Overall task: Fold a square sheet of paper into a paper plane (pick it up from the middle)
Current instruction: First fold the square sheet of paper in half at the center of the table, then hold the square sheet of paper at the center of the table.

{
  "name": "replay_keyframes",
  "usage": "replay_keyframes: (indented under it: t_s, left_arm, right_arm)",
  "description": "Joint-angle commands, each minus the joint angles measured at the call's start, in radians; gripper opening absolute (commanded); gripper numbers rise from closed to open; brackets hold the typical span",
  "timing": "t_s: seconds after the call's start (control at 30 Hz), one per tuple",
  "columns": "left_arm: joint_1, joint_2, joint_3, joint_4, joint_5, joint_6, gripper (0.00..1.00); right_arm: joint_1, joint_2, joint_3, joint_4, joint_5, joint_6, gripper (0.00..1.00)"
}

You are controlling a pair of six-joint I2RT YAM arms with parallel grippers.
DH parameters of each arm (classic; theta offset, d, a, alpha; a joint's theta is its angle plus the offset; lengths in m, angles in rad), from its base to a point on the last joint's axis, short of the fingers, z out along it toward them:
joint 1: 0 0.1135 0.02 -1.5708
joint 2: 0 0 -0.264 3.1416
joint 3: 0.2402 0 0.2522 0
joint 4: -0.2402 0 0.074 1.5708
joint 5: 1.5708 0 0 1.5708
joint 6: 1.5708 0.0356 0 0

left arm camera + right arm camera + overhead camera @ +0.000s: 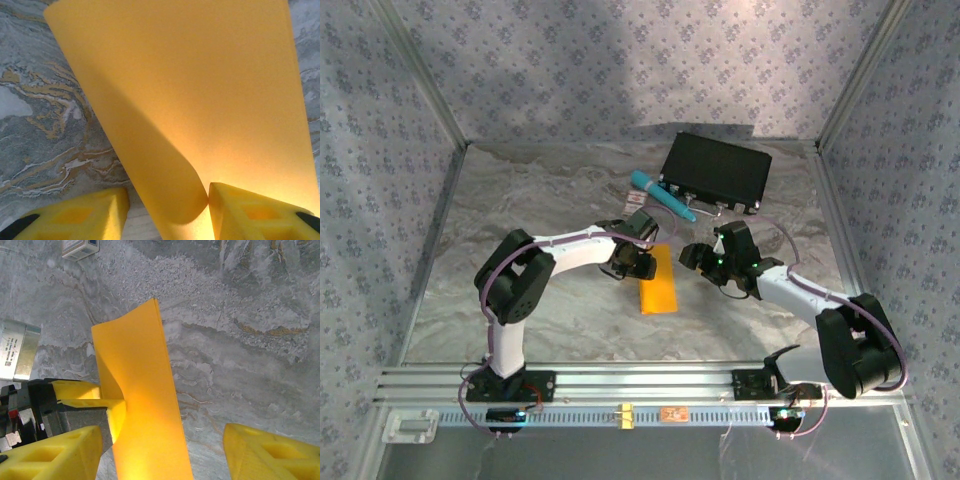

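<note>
The square sheet of paper is orange-yellow and lies mid-table, folded over into a narrow strip. My left gripper is at the strip's left edge. In the left wrist view the paper's left edge lies between the fingers of the left gripper. The paper lies under the right finger, and bare table shows between it and the left finger, so these jaws are open. My right gripper is just right of the strip. In the right wrist view it stands wide open over the paper.
A black case lies at the back right, with a teal pen beside its left end. A small white-and-red card lies a little further left. Patterned walls and aluminium posts close in the marble table.
</note>
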Motion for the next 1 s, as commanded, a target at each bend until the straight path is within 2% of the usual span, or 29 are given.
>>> replay_keyframes:
  t_s: [0.0, 0.6, 0.7, 0.97]
  left_arm:
    - [0.007, 0.061, -0.013, 0.044, -0.022, 0.021, 0.49]
    - [0.004, 0.077, -0.005, 0.047, -0.019, 0.033, 0.50]
    - [0.003, 0.077, -0.007, 0.047, -0.021, 0.031, 0.50]
    - [0.003, 0.077, -0.010, 0.048, -0.021, 0.030, 0.50]
  right_arm:
    - [0.005, 0.008, -0.010, -0.003, -0.009, 0.005, 0.67]
    - [0.007, 0.022, -0.009, 0.011, -0.024, 0.000, 0.66]
    - [0.010, 0.032, -0.009, 0.030, -0.045, 0.000, 0.57]
    - [0.028, 0.117, 0.015, 0.095, -0.121, -0.007, 0.20]
